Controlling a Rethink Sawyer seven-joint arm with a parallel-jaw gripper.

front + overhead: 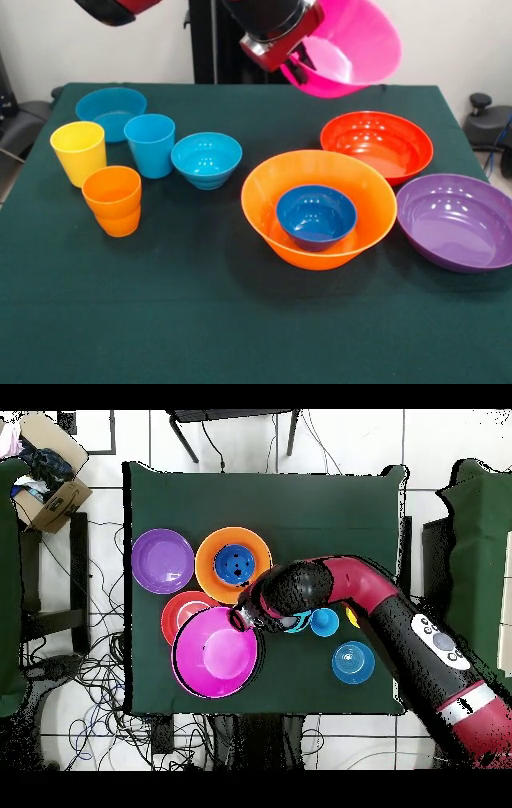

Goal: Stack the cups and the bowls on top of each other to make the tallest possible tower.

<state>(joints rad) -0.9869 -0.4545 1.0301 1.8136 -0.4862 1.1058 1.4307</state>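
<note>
While the big pink bowl (352, 48) hangs tilted in the air, the gripper (298, 66) pinches its rim, so the bowl sits right beside the red arm (272, 28), high above the green table (200, 320). Down on the table, the small dark blue bowl (316, 216) sits inside the large orange bowl (318, 210). The red-orange bowl (376, 146) and the purple bowl (456, 220) are near it. Well apart stand the yellow cup (78, 152), the light blue cup (150, 144), the orange cup (113, 200), the teal bowl (206, 159) and the shallow light blue bowl (110, 112).

From above, the pink bowl covers part of the red-orange bowl, and the arm hides most of the cups. The front view shows them all.
</note>
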